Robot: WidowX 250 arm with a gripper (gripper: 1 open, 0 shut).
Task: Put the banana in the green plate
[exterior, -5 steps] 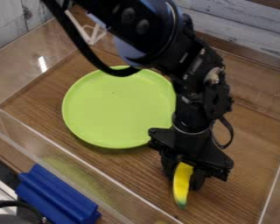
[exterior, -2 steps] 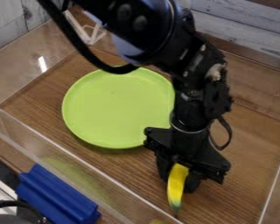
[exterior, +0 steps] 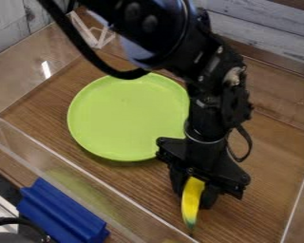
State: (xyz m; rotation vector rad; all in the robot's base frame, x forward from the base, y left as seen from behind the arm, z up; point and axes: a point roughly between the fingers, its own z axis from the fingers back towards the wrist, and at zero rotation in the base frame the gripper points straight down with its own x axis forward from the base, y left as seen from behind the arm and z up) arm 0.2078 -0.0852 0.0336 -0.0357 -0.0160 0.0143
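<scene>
The yellow banana (exterior: 192, 206) is held upright at the wooden table near the front right, its greenish tip toward the front edge. My black gripper (exterior: 203, 193) points straight down over it, its fingers shut around the banana's upper end. The round lime-green plate (exterior: 123, 116) sits flat on the table to the left and behind the gripper, with nothing in it; my arm hides part of its right rim.
A blue ridged block (exterior: 60, 216) lies at the front left corner. Clear plastic walls (exterior: 18, 142) ring the wooden table (exterior: 275, 152). Light wooden boards run along the back.
The gripper and banana have shifted very slightly left since a second ago; nothing has moved since the later earlier frame.
</scene>
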